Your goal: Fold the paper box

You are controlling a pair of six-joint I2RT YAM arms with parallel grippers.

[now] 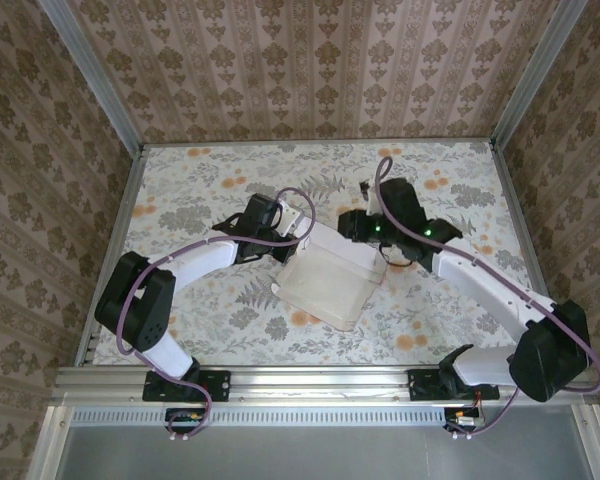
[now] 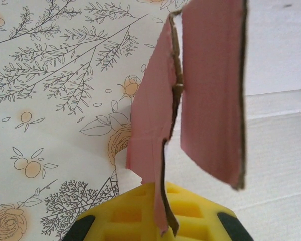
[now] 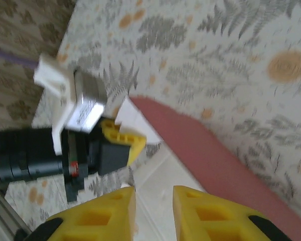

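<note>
The paper box (image 1: 325,285) lies mid-table, its pale inner side up, walls partly raised. My left gripper (image 1: 298,228) is at the box's far left corner, shut on a pink flap (image 2: 150,125) that stands up between its yellow fingers (image 2: 125,213); a second pink flap (image 2: 213,90) hangs beside it. My right gripper (image 1: 365,238) is high above the far edge. In the right wrist view its jaws stand open (image 3: 154,201) over the whitish inner panel (image 3: 160,168), with the pink wall (image 3: 215,160) just to the right. The left gripper (image 3: 121,138) shows beyond.
The floral-patterned table (image 1: 200,190) is fenced by wallpapered walls at the back and sides, and a metal rail (image 1: 320,380) runs along the near edge by the arm bases. Open table top lies left and right of the box.
</note>
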